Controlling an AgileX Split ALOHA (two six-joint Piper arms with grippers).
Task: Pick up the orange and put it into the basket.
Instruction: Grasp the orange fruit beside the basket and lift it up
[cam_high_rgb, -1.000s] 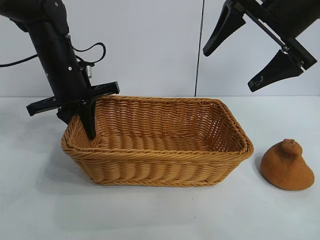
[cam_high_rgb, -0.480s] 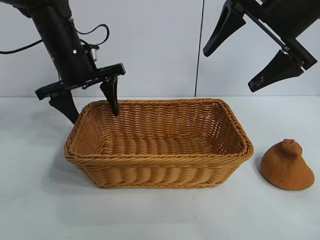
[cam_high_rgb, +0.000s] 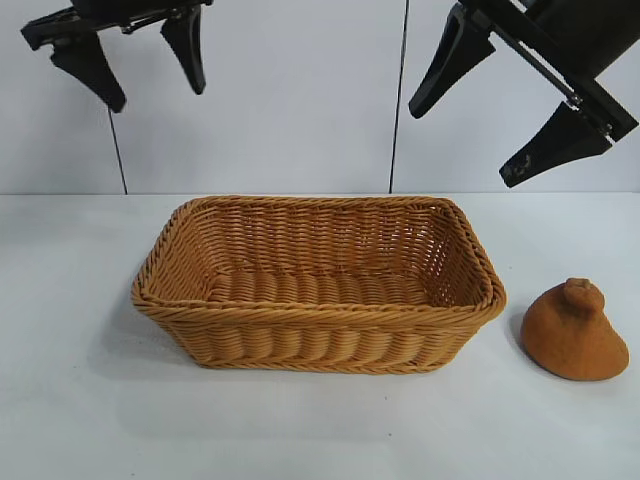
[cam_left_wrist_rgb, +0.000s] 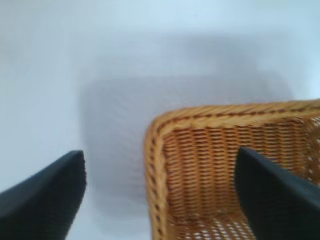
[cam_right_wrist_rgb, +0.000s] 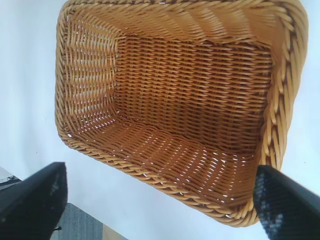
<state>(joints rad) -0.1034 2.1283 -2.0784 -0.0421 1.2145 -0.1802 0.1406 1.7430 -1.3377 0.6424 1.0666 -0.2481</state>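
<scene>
The orange, a matte orange-brown cone with a knobby top, sits on the white table to the right of the basket, clear of its rim. The tan wicker basket stands empty in the middle; it also shows in the left wrist view and the right wrist view. My left gripper is open and empty, high above the basket's left end. My right gripper is open and empty, high above the basket's right end. The orange does not show in either wrist view.
The white table runs out on all sides of the basket. A pale wall with dark vertical seams stands behind.
My left gripper has risen from the basket's left rim to high above it, still open. The basket shifted a little as it left. The right arm and the orange have not moved.
</scene>
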